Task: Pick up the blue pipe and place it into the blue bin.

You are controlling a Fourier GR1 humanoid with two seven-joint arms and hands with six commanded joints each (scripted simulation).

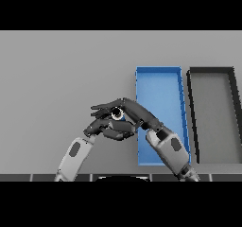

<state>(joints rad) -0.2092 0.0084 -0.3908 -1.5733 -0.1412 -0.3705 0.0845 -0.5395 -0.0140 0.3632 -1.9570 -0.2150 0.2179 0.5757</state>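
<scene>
**Mia:** Where is the blue pipe [118, 114]?

**Tom:** Between the two hands, just left of the blue bin [158, 79]. I only see its round end, a ring with a dark hole and a bit of blue. The rest is hidden.

**Mia:** Who has it?

**Tom:** The right hand [127, 109] reaches across, and its fingers and thumb look curled round the pipe. The left hand [106, 128] sits just under it, fingers bent, touching or almost touching. I cannot tell if it grips anything.

**Mia:** Is the pipe on the grey counter [56, 79]?

**Tom:** I cannot tell if it is lifted or lying there.

**Mia:** Will it be hard to carry?

**Tom:** I think it is stiff, light and smooth. Round things roll and slip, so hold it round the middle and squeeze well.

**Mia:** Then where does it go?

**Tom:** Into the blue bin, close by on the right. Not the dark bin [212, 71] next to that one.
</scene>
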